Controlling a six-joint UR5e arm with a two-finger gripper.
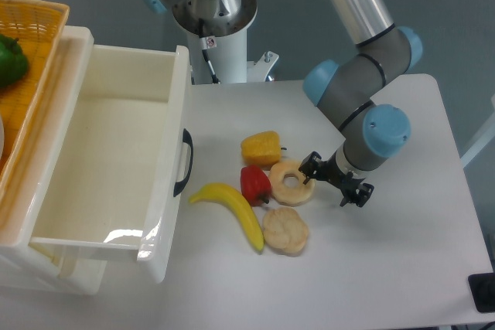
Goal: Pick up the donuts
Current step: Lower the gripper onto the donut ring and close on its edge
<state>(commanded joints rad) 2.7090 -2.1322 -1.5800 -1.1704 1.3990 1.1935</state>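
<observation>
**A:** Where is the donut right now?

**B:** The donuts (292, 182), a pale tan ring with a clear hole, lies flat on the white table (402, 268). It touches the red pepper (254, 183) on one side, sits just below the yellow-orange pepper (261, 148), and just above a round biscuit-like toy (285, 230). A banana (232, 209) lies nearby.

**A:** And the arm?

**B:** The gripper (336, 181) hangs low at the ring's outer edge, away from the red pepper. Its two dark fingers are spread wide apart, holding nothing. One fingertip (309, 165) is right at the ring's rim; whether it touches, I cannot tell.

**A:** So which step is this?

**B:** I judge it the approach; no grasp yet. Next, the jaws likely need centring over the ring, lowering to straddle its rim, then closing without nudging the neighbouring peppers.
</observation>
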